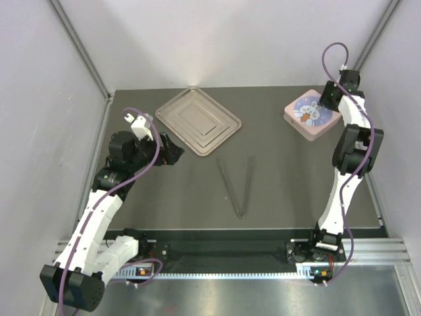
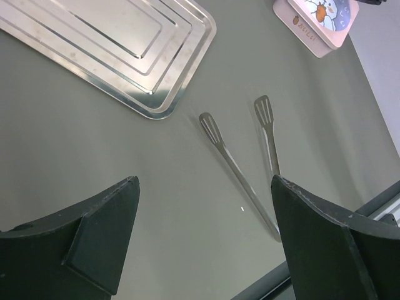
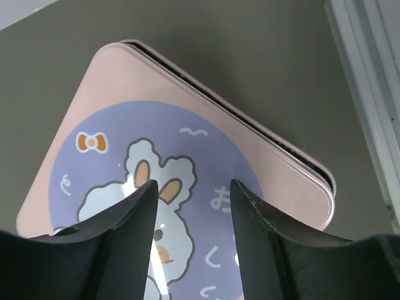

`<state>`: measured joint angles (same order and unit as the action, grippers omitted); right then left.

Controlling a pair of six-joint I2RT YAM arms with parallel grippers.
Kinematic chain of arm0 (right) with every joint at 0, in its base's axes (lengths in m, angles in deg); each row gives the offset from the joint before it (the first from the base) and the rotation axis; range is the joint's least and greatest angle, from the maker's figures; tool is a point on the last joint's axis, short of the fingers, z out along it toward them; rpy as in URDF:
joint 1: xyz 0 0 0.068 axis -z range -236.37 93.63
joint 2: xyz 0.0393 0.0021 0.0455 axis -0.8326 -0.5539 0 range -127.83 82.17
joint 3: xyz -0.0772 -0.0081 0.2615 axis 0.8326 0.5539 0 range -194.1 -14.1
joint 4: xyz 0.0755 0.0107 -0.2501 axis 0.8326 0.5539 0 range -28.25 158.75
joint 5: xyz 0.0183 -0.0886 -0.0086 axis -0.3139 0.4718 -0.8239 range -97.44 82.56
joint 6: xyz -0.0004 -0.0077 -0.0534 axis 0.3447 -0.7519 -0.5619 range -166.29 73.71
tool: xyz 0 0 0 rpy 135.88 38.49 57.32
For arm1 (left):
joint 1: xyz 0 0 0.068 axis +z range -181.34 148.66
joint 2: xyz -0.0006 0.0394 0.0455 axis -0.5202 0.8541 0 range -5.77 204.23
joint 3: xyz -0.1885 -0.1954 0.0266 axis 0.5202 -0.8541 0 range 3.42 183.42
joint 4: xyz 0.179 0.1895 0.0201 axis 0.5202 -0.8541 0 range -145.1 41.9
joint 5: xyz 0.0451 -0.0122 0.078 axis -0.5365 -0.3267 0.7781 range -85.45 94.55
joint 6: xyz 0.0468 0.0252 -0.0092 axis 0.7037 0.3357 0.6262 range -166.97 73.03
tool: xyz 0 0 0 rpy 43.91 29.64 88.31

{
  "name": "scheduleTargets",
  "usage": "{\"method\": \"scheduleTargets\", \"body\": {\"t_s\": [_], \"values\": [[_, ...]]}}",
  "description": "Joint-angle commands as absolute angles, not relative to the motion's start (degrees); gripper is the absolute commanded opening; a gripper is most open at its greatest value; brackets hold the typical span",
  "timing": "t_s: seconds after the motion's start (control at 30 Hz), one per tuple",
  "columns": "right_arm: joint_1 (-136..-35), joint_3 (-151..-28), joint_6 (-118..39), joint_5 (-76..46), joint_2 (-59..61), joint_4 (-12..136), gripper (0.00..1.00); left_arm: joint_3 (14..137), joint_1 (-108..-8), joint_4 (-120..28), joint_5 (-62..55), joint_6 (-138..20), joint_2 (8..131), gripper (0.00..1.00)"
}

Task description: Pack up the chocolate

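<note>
Dark olive-grey matte table (image 1: pixel 283 191) ran wall to wall. Enclosure was plain pale panels: left wall (image 1: pixel 39 85), back wall (image 1: pixel 230 39), right wall (image 1: pixel 404 72). Aluminium posts (image 1: pixel 80 49) sloped up from both far corners. Ribbed aluminium rail (image 1: pixel 230 271) ran along the near edge. Small glare spot (image 1: pixel 191 87) sat at the far edge; lighting was otherwise even.

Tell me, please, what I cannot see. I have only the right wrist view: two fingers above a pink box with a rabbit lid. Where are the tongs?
Observer: The tongs lie at the centre of the table, apart from the pink box, hinge toward the near edge.
Operator: Is any chocolate out there?
Observer: None shows in any view; the metal tray, far left of centre, shows only bare metal.
Operator: And the left gripper?
Observer: The left gripper is open, holds nothing, over the table's left side.
</note>
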<state>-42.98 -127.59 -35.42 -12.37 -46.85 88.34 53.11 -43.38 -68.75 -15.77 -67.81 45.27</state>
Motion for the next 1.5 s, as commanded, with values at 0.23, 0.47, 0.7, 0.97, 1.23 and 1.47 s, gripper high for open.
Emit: {"method": "scheduleTargets", "body": {"t_s": [0.23,0.47,0.7,0.97,1.23,1.47], "values": [[-42.0,-133.9,-39.2,-11.0,-49.6,85.9,0.57,52.9,-42.9,-66.3,-16.6,-67.4,45.2,0.91],[-42.7,-132.7,-38.6,-13.9,-46.6,86.0,0.49,53.1,-42.6,-66.3,-17.2,-67.6,44.9,0.91],[-47.5,-126.4,-35.1,-4.8,-40.3,86.0,0.38,53.0,-42.1,-66.0,-17.4,-67.8,44.4,0.91],[-42.8,-127.0,-33.7,2.8,-44.0,84.0,0.30,52.8,-42.1,-66.0,-17.9,-68.0,44.4,0.91],[-42.7,-131.6,-33.2,0.1,-51.0,89.1,0.27,52.5,-40.8,-65.5,-18.9,-68.6,44.1,0.91],[-42.6,-132.3,-32.8,0.7,-45.6,87.9,0.24,52.5,-40.8,-65.4,-19.0,-68.6,43.6,0.92]]}}
